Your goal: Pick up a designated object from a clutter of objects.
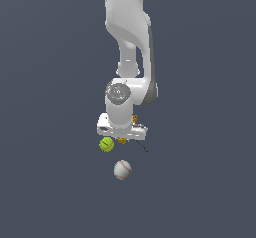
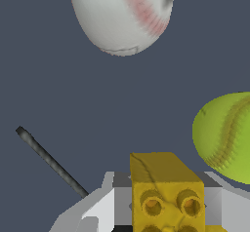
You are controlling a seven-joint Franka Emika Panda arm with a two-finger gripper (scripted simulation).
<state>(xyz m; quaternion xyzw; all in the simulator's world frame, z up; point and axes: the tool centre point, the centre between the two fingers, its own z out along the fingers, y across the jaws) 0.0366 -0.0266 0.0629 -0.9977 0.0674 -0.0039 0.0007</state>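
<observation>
The designated object, a small yellow-orange studded brick [image 2: 166, 192], sits between my gripper's [image 2: 165, 211] two grey fingers in the wrist view. The fingers [image 2: 105, 209] press against its two sides, so the gripper is shut on it. In the exterior view the hand hangs low over the clutter, and a bit of the brick [image 1: 121, 141] shows just under it, where the gripper [image 1: 122, 138] is. The green tennis ball [image 2: 227, 136] lies close beside the brick, the white baseball [image 2: 122, 14] farther off.
In the exterior view the tennis ball [image 1: 106, 144] lies just to the left of the hand and the baseball [image 1: 122, 169] in front. A thin black tool [image 1: 141, 146] [image 2: 51, 162] lies to the right. An orange item [image 1: 134, 118] peeks out behind the hand.
</observation>
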